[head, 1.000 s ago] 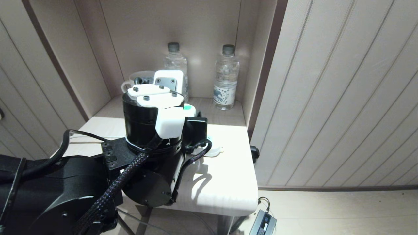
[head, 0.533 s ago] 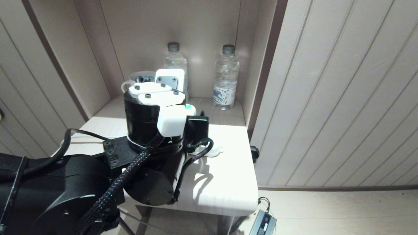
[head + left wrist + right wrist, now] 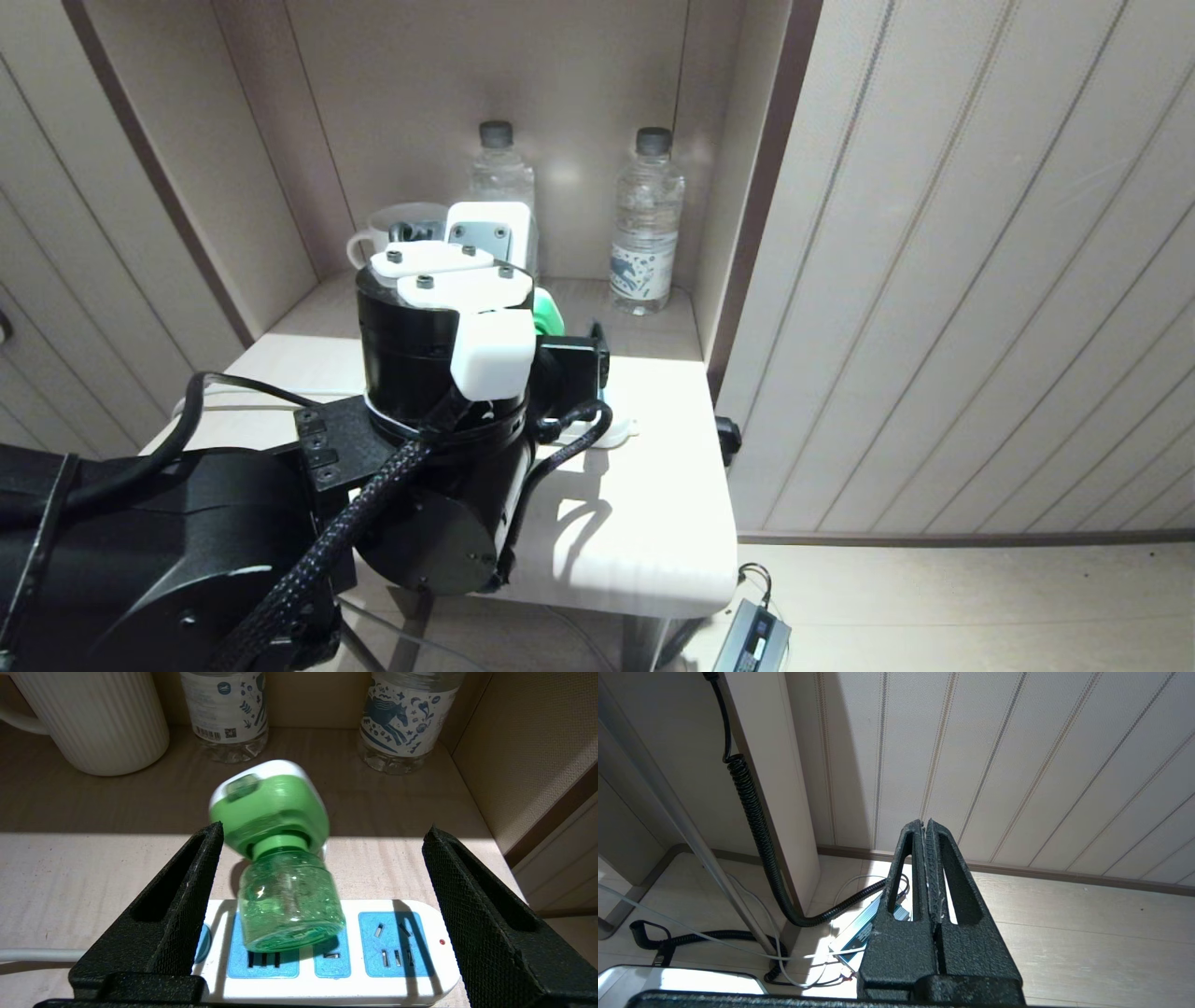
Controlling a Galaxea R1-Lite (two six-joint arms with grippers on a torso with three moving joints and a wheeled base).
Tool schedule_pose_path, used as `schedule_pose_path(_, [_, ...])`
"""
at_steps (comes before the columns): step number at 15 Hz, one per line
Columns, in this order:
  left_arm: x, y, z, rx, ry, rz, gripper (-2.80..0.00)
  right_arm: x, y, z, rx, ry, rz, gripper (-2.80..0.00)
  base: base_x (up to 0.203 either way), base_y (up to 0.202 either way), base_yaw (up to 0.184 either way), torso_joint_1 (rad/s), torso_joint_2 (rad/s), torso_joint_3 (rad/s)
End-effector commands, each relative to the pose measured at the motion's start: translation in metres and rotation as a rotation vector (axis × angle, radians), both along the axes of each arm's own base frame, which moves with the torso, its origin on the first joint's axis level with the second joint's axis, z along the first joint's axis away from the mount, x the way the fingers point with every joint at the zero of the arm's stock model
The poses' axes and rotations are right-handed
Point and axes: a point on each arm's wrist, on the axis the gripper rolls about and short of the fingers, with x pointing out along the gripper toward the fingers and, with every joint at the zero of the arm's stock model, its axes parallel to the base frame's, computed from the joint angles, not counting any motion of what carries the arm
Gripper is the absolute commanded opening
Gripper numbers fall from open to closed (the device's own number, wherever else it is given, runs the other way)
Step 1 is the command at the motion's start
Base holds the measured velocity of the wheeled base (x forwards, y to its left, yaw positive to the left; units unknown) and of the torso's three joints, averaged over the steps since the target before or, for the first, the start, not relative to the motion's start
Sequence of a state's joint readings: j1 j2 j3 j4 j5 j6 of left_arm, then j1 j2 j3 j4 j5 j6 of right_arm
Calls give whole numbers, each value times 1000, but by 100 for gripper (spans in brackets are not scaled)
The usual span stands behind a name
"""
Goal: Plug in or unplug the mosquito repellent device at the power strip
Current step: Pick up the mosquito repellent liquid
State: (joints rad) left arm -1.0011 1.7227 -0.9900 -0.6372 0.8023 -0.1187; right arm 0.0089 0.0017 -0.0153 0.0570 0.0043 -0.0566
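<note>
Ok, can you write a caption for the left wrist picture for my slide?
Open left gripper around a tilted mosquito repellent device on the power strip.

The left arm (image 3: 280, 523) hides most of the power strip (image 3: 611, 431).

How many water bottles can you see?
2. One water bottle stands at the back of the nook, beside the white mug. The other water bottle stands to its right, near the side wall. The left arm could be hiding more.
</note>
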Motion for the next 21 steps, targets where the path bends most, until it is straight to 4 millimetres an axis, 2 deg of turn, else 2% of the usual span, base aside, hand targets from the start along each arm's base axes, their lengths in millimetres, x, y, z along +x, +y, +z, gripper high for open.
schedule_pose_path(1, [-3,0,2,-8,-5,-2,0,0,0,0,0,1,1,-280,0,0,0,0,0,0])
schedule_pose_path(3, [-3,0,4,-11,-8,-2,0,0,0,0,1,1,1,-280,0,0,0,0,0,0])
schedule_pose_path(7, [-10,10,22,-41,-38,13,0,0,0,0,4,1,0,-280,0,0,0,0,0,0])
schedule_pose_path(10, [-25,35,48,-83,-73,31,0,0,0,0,1,1,1,-280,0,0,0,0,0,0])
schedule_pose_path(12, [-31,45,47,-51,-57,47,0,0,0,0,4,1,0,-280,0,0,0,0,0,0])
schedule_pose_path(13, [-37,56,49,-35,-47,57,-280,0,0,0,4,1,0,-280,0,0,0,0,0,0])
schedule_pose_path(15, [-64,106,67,-49,-56,94,-280,0,0,0,3,1,0,-280,0,0,0,0,0,0])
schedule_pose_path(16, [-86,147,78,-80,-75,127,-280,0,0,0,3,1,1,-280,0,0,0,0,0,0])
schedule_pose_path(17, [-102,175,81,-85,-80,158,-280,0,0,0,3,1,2,-280,0,0,0,0,0,0])
schedule_pose_path(19, [-131,228,74,-39,-57,293,-280,0,0,0,3,1,2,-280,0,0,0,0,0,0])
schedule_pose_path(21, [-157,263,63,2,-31,521,-280,0,0,0,0,0,2,-280,0,0,0,0,0,0])
